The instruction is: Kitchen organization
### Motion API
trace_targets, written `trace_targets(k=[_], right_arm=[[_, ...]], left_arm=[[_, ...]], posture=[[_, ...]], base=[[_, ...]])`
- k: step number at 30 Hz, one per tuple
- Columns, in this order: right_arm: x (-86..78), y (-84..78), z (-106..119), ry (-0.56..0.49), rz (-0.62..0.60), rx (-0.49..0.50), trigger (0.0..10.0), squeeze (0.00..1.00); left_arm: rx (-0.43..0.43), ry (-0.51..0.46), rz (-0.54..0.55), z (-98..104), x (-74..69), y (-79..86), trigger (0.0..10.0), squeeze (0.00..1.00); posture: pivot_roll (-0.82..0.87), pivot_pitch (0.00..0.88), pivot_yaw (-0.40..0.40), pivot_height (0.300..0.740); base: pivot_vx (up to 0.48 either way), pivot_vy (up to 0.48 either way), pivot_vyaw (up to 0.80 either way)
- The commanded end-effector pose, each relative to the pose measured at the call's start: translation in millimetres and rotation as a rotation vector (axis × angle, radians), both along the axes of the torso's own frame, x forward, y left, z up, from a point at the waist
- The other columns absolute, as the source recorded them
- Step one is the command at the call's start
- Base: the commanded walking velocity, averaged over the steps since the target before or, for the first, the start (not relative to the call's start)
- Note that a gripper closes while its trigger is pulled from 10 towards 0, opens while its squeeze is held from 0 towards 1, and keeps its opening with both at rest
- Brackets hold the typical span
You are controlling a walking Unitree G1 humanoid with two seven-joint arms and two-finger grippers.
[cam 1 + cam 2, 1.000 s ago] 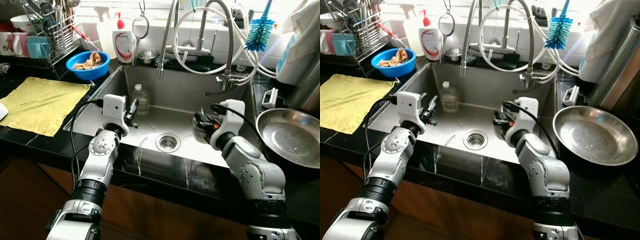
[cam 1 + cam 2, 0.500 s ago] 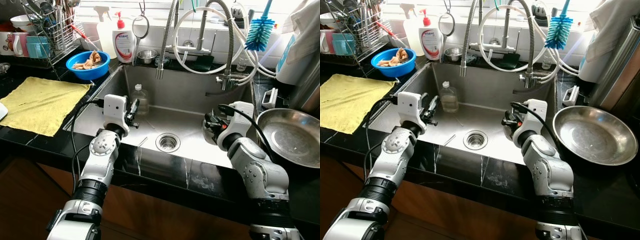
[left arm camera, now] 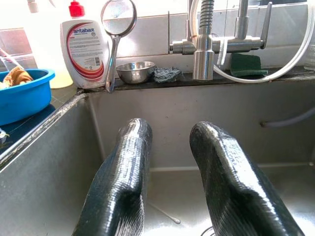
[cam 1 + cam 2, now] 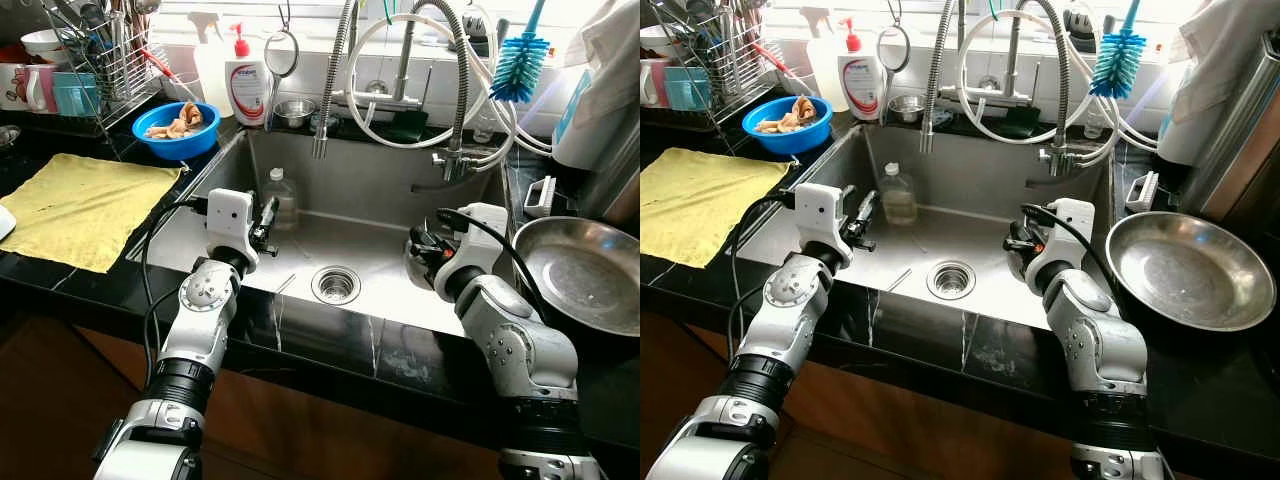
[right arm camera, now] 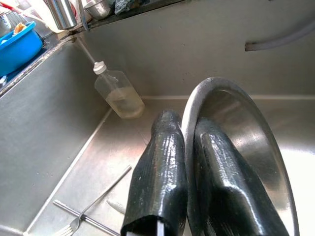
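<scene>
Right gripper [image 5: 189, 196] fingers clamp metal bowl [image 5: 248, 147] rim over sink [image 4: 330, 200] right side. Left gripper [image 3: 172, 187] fingers parted, empty, near left wall.

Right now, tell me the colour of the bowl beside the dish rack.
Blue: the bowl holds tan scraps, clearest in the left eye view.

A shiny steel bowl [image 5: 246, 132] stands tilted on edge over the right side of the sink [image 4: 350, 190], its rim pinched between the black fingers of the right gripper [image 5: 189, 162] (one finger inside, one outside). A clear plastic bottle [image 5: 118, 91] with a white cap stands near the sink's back left corner. A fork [image 5: 96, 209] lies flat on the sink floor.
</scene>
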State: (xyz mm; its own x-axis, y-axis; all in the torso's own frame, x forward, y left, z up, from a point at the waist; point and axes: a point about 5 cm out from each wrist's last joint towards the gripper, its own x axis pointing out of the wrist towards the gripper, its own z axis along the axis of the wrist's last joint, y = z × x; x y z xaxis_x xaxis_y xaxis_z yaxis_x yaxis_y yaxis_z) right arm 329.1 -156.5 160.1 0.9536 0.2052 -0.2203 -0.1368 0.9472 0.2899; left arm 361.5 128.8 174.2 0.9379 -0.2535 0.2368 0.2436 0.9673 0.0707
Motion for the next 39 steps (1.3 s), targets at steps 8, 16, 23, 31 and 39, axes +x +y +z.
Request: trace_targets(k=[8, 16, 23, 31, 39], right_arm=[[1.4, 8.6, 2.3, -0.016, 0.033, 0.003, 10.0, 1.0], [0.6, 9.2, 0.2, -0.008, 0.038, -0.012, 10.0, 1.0], [0.9, 7.1, -0.1, -0.006, 0.034, -0.058, 10.0, 0.0], [1.3, 7.0, 1.5, -0.006, 0.049, -0.101, 10.0, 1.0], [0.7, 7.7, 1.2, -0.005, 0.083, -0.224, 10.0, 1.0]], left_arm=[[0.004, 0.004, -0.005, -1.4, -0.9, -0.6, 10.0, 0.0], [0.002, 0.007, -0.007, -2.6, -1.9, -1.1, 10.0, 0.0], [-0.001, 0.009, -0.01, -3.2, -2.2, -2.1, 10.0, 0.0], [-0.001, 0.013, -0.011, -3.4, -1.9, -2.1, 10.0, 0.0], [0.0, 0.016, -0.015, -3.8, -1.8, -2.7, 10.0, 0.0]], posture=[[-0.04, 0.0, 0.025, 0.74], [-0.04, 0.0, 0.024, 0.74], [-0.04, 0.0, 0.023, 0.74], [-0.04, 0.0, 0.023, 0.74], [-0.04, 0.0, 0.025, 0.74]], base=[[0.0, 0.0, 0.0], [0.0, 0.0, 0.0], [0.0, 0.0, 0.0], [0.0, 0.0, 0.0], [0.0, 0.0, 0.0]])
